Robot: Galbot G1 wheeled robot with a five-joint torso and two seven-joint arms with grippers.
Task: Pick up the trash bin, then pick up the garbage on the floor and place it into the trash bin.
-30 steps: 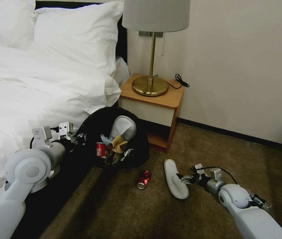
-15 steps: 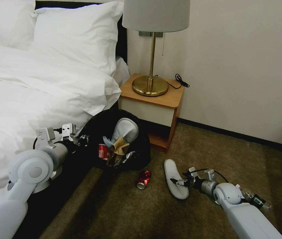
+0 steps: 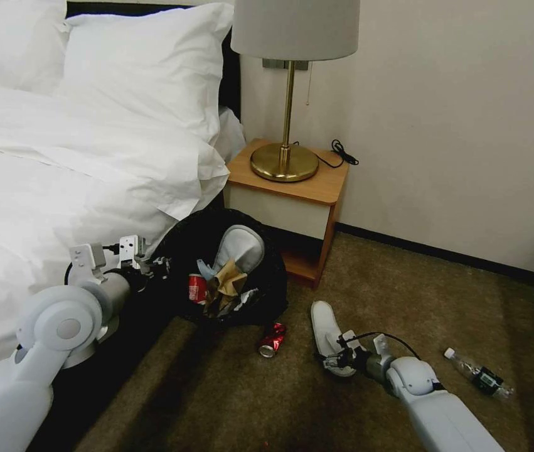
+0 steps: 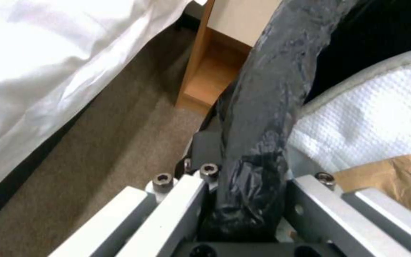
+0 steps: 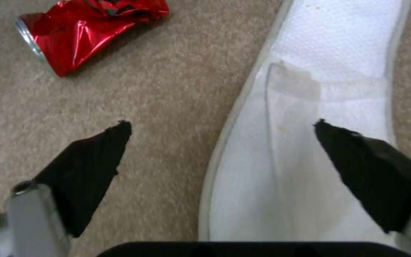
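Observation:
The trash bin (image 3: 260, 282), lined with a glossy black bag, is tilted with its mouth toward me beside the bed. My left gripper (image 3: 154, 267) is shut on its rim; in the left wrist view the black bag rim (image 4: 262, 107) runs between the fingers (image 4: 186, 192). Inside lie a white slipper (image 3: 238, 248), a red can (image 3: 197, 289) and brown paper (image 3: 229, 276). On the carpet lies another white slipper (image 3: 326, 329), with my right gripper (image 3: 332, 359) open low over its near end. In the right wrist view one fingertip is over the slipper (image 5: 319, 89), the other over carpet. A crushed red can (image 3: 272, 339) lies beside it.
A clear bottle (image 3: 480, 376) lies on the carpet to the right of my right arm. A wooden nightstand (image 3: 317, 188) with a brass lamp (image 3: 285, 160) stands behind the bin against the wall. The white bed (image 3: 59, 176) fills the left side.
My right gripper has slid left and nearer, from beside the slipper to over its near end, uncovering the bottle. The left arm and bin have shifted slightly right and down.

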